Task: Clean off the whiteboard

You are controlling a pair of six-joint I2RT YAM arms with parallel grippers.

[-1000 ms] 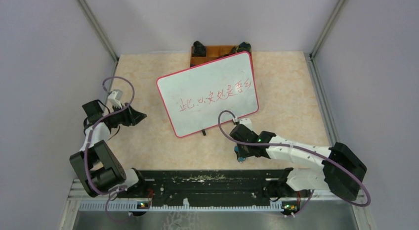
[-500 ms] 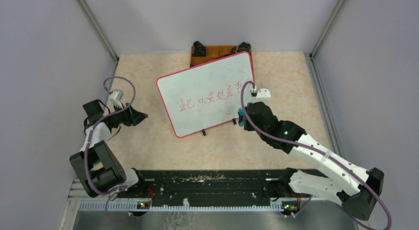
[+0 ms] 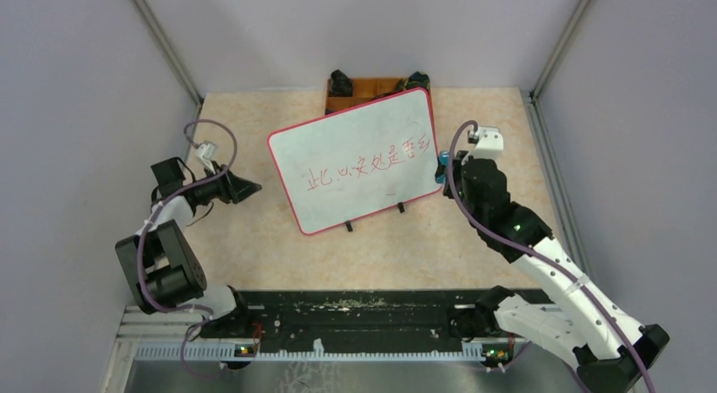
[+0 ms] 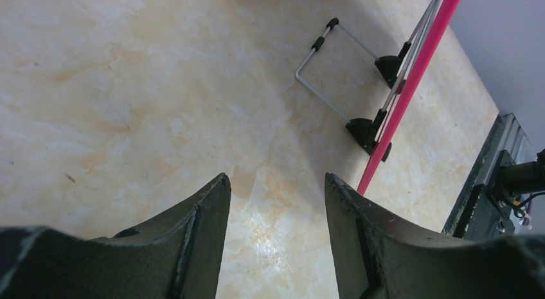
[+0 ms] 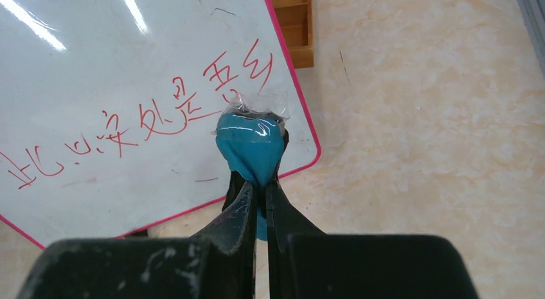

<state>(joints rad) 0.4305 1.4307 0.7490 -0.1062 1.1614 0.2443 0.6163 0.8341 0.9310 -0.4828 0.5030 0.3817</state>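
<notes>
We see a beige marbled table walled in by plain grey panels. Two arms are bolted at its near edge. The left gripper hangs above bare table left of the board, its two fingers spread apart with nothing between them. The right gripper is pressed tight, pinching one blue lump wrapped in clear film, which sits at the right edge of the whiteboard; we cannot tell whether it touches. The one whiteboard stands tilted mid-table on two black feet and bears one line of red characters. Behind it, against the far wall, is one wooden tray holding two dark items.
</notes>
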